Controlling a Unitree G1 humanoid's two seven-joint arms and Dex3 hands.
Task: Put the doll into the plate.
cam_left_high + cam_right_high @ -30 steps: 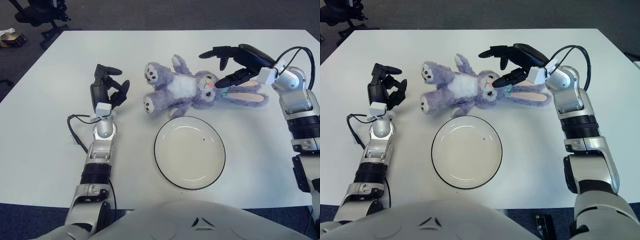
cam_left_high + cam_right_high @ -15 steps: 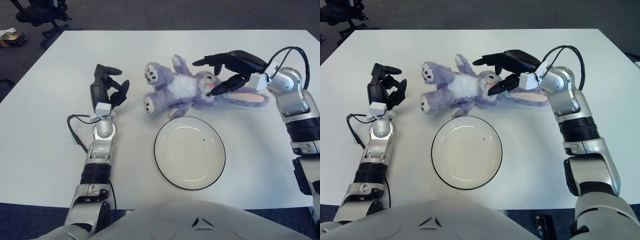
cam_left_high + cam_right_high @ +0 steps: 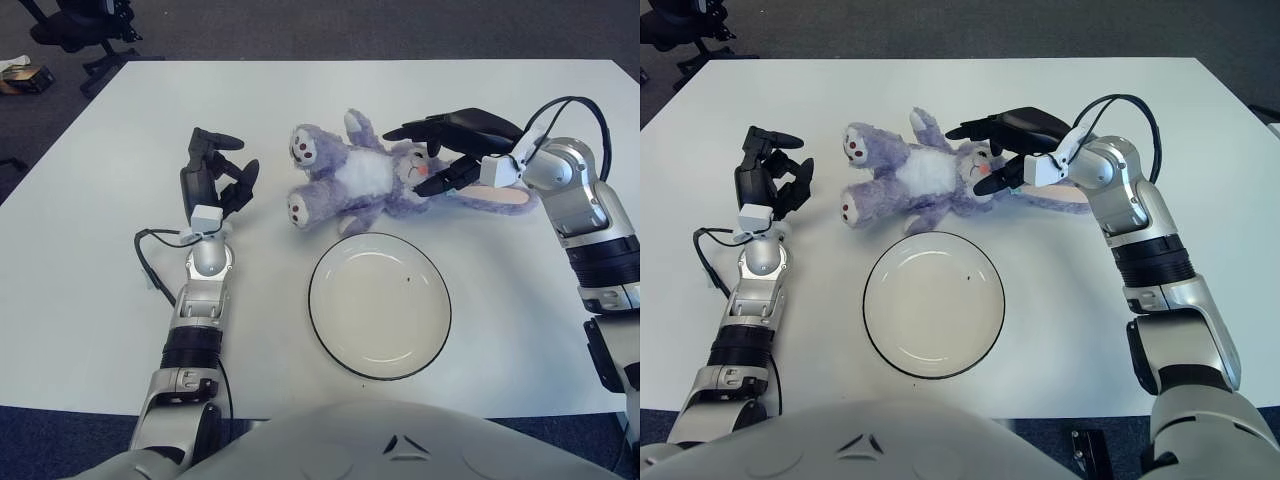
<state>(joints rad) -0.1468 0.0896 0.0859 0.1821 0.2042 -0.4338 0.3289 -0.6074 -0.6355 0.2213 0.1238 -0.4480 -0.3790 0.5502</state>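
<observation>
A purple bunny doll (image 3: 365, 180) is lying on its back on the white table (image 3: 90, 250), just past the plate (image 3: 379, 305), at about 12 o'clock from it. Its feet are pointing toward 9 o'clock and its long ears are stretching toward 3 o'clock. No part of the doll is sitting in the plate, though one arm is reaching close to the rim. The right hand (image 3: 452, 150) is coming in from 3 o'clock and is sitting over the bunny's head, with its dark fingers (image 3: 985, 128) spread wide, one above the head and one low by the pink nose; they are not squeezing the doll. The left hand (image 3: 212, 176) is showing at 9 o'clock from the doll, well apart from it, fingers loosely bent and holding nothing.
</observation>
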